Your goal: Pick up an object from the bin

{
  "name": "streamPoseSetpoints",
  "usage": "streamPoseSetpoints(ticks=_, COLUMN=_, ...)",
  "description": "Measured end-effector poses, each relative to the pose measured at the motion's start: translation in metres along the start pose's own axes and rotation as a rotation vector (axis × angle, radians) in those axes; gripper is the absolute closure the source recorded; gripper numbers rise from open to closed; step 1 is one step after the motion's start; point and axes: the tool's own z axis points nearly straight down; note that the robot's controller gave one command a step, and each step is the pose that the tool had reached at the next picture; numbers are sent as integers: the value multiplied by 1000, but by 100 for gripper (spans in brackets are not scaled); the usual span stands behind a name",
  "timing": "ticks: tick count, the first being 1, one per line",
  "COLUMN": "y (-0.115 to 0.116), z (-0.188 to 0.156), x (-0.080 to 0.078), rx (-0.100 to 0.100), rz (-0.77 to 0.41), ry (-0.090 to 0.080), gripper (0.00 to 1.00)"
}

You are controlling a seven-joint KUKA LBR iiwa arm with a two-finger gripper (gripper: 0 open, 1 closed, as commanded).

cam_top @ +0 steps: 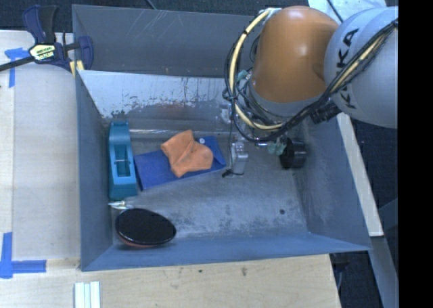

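I see gripper [237, 159] at frame centre, low at right end of blue flat sheet [152, 168]; can't tell jaw state or any hold; orange crumpled cloth [186, 153] lies on sheet; blue tape dispenser [120, 160] left; black oval disc [144, 227] lower left.

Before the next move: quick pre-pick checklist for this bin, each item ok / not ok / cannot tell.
1. Gripper placement: the gripper is mid-bin, at the right edge of the blue flat piece. Ok.
2. Contact with that piece: cannot tell.
3. Blue flat piece free to lift: the orange crumpled cloth lies on top of it. Not ok.
4. Teal tape dispenser: it stands at the blue piece's left end, on the far side from the gripper. Ok.
5. Black oval disc: it lies in the front-left corner, well apart from the gripper. Ok.
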Motion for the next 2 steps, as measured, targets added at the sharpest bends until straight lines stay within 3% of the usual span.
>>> streamPoseSetpoints(ticks=1, y=0, z=-5, x=-2, rx=0, rz=1, ry=-9, gripper=0)
streamPoseSetpoints(ticks=2, y=14, z=40, x=-32, rx=0, rz=-57, ry=-16, gripper=0)
